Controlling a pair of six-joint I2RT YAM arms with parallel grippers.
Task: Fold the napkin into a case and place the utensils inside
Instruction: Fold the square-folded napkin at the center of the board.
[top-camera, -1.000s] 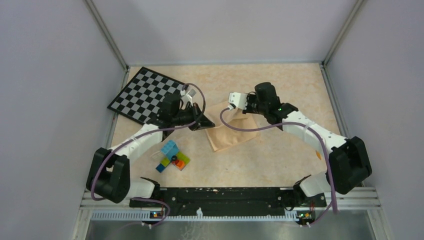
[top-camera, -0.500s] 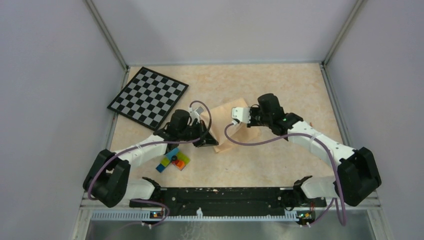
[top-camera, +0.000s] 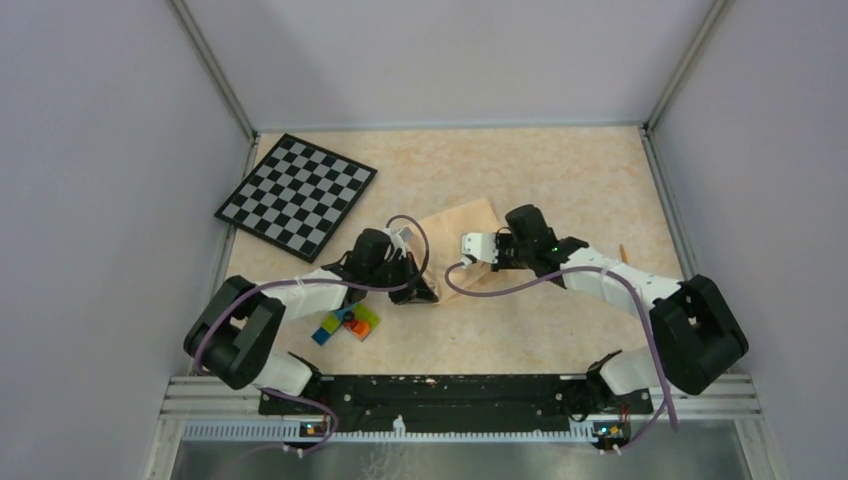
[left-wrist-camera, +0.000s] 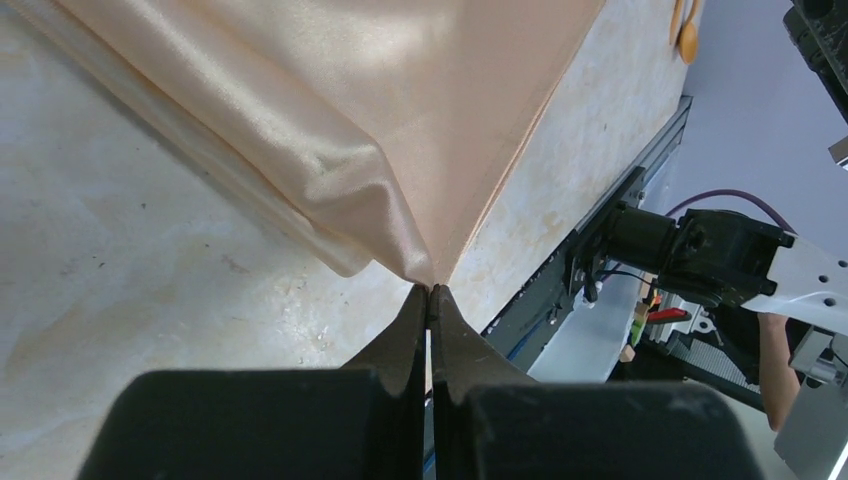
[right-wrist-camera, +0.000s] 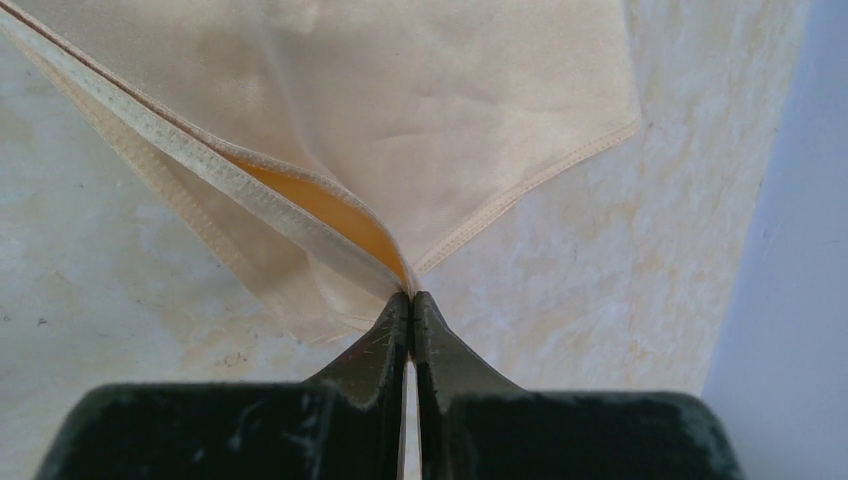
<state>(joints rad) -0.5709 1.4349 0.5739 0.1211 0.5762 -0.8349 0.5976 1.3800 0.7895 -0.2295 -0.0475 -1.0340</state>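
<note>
So the setup is a beige, marble-look tabletop (top-camera: 560, 170) boxed in by plain pale lavender-grey walls at the back (top-camera: 450, 50), left (top-camera: 90, 200) and right (top-camera: 780, 150), with thin aluminium posts (top-camera: 218, 72) running up the two far corners. Along the near edge there's a black mounting bar (top-camera: 450, 390) and a silver slotted rail (top-camera: 450, 430) right below it. Lighting is soft and even, with barely any shadows.

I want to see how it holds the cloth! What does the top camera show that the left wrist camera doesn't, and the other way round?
Only the top camera shows the checkerboard and the toy bricks. Only the left wrist camera shows, close up, the left end effector shut on a napkin corner. Both show the peach napkin and the table.
</note>
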